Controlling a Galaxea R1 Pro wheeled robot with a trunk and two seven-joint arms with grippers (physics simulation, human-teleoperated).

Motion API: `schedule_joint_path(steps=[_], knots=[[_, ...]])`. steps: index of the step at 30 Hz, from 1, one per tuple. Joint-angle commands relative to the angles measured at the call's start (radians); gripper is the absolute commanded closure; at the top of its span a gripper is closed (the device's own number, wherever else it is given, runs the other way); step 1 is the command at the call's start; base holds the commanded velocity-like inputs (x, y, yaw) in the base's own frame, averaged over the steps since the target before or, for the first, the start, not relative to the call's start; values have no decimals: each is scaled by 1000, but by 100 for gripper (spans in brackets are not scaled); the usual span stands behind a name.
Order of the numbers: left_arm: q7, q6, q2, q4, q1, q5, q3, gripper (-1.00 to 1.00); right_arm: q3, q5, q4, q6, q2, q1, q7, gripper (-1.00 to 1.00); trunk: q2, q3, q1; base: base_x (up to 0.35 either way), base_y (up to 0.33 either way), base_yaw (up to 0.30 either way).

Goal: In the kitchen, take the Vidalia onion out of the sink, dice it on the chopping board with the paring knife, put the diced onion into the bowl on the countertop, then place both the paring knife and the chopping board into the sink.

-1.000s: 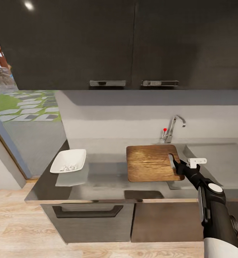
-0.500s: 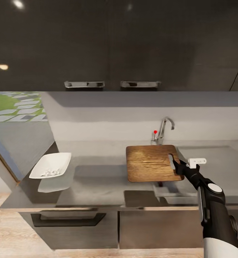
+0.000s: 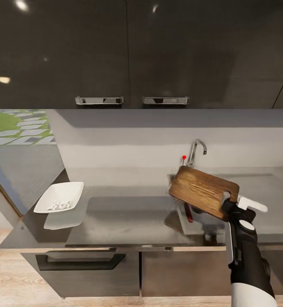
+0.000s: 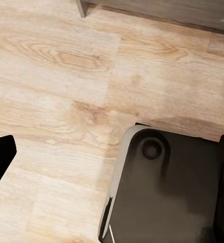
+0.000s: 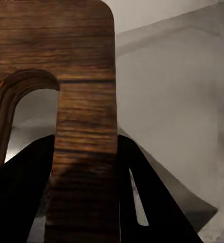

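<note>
Clamped between the dark fingers [image 5: 21, 187] of the right gripper [image 5: 84, 192]: the chopping board [image 5: 76, 61], by the strip beside its slot. Beyond, grey sink [image 5: 173, 111].

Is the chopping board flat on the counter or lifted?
Lifted and tilted. The right gripper holds the chopping board by its slotted end, far corner raised, over the sink where the paring knife lies.

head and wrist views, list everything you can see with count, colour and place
chopping board: 1, brown wood, tilted over the sink, held at its slot end
paring knife: 1, red handle, in the sink under the board
bowl: 1, white, left end of countertop, pale bits inside
sink: 1, steel grey, right side
tap: 1, steel, red dot, behind the board
countertop: 1, grey
upper cabinets: dark, two steel handles
floor: pale wood
right gripper: 1, black, jaws clamped on the board
</note>
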Motion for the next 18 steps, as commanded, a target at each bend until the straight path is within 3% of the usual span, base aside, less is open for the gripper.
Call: schedule_joint_path(steps=[1, 3, 6, 7, 8, 10, 13, 15, 18], knots=[[2, -1, 0, -1, 0, 3, -2, -100, 3, -28, 1, 5, 1, -1, -56, 100, -2, -2, 1, 0, 0, 0], [2, -2, 0, -2, 0, 3, -3, -100, 8, -79, 7, 5, 2, -1, -237, 100, -2, -2, 1, 0, 0, 0], [1, -1, 2, -3, 0, 3, -3, -100, 41, -176, 9, 3, 6, -2, -434, 100, -2, -2, 1, 0, 0, 0], [2, 0, 2, -3, 0, 3, -3, -100, 106, -243, 9, 3, 7, -3, -544, 100, -2, -2, 1, 0, 0, 0], [3, 0, 2, -3, 0, 3, -3, -100, 149, -274, 10, 2, 7, -4, -602, 100, -2, -2, 1, 0, 0, 0], [3, 0, 2, -3, 0, 3, -3, -100, 281, -362, 10, 1, 7, -10, -780, 100, -2, -2, 1, 0, 0, 0], [3, 0, 1, -3, 0, 3, -3, -100, 382, -434, 26, 4, 7, -65, -906, 100, -2, -2, 1, 0, 0, 0], [3, 0, 1, -3, 0, 3, -4, -100, 398, -447, 116, 5, 7, -131, -927, 100, -2, -2, 1, 0, 0, 0], [4, 0, 0, -5, 0, 3, -4, -100, 400, -473, 344, -8, 0, -262, -936, 100, -2, -2, 1, 0, 0, 0]])
